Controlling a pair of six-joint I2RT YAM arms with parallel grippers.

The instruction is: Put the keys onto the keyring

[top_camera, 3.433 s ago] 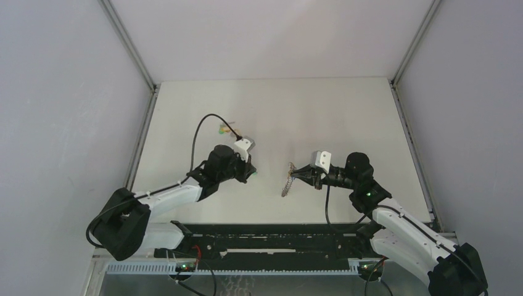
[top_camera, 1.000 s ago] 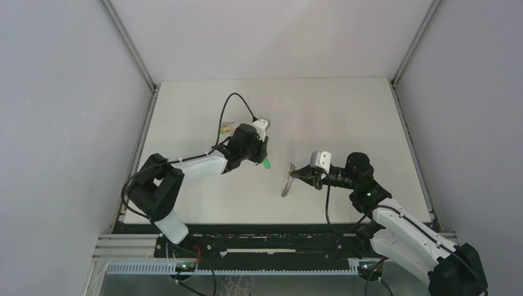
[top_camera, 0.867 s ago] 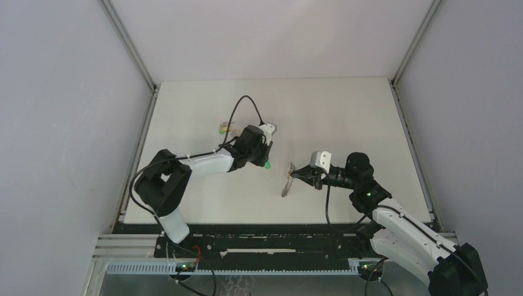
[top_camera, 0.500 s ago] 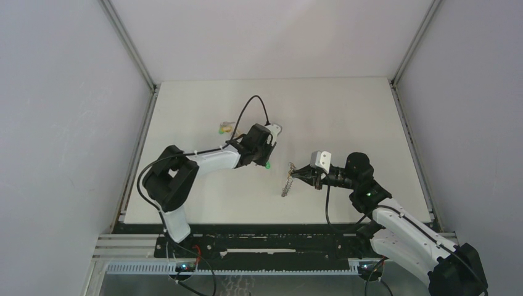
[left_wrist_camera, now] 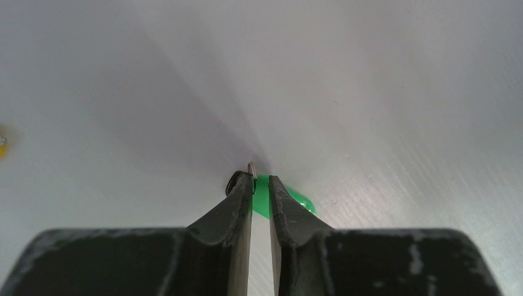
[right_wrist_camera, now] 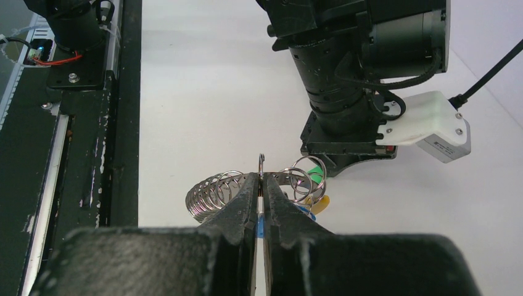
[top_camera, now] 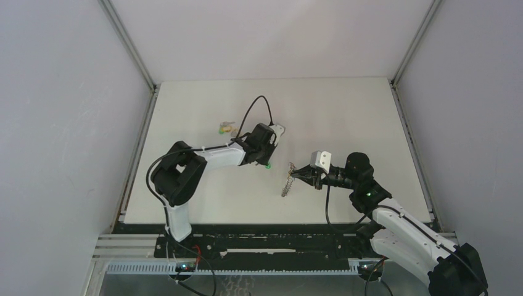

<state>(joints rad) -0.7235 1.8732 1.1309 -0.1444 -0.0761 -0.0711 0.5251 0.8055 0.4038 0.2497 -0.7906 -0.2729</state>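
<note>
At mid-table my left gripper (left_wrist_camera: 259,182) straddles the light, slippery green-headed metal key (left_wrist_camera: 297,202) with narrowed jaws, best pinched across its flat head, grip unconfirmed, while at four o'clock my right gripper (right_wrist_camera: 261,185) clamps the silvery coiled keyring (right_wrist_camera: 213,190).

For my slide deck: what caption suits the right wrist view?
Right gripper clamps the keyring; the left gripper holds a green key just beyond it.

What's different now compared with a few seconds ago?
The left arm swung forward and rightward, carrying the green key toward the keyring; the left gripper has opened slightly around it. The right gripper stayed clamped on the keyring, and the other keys stayed put.
</note>
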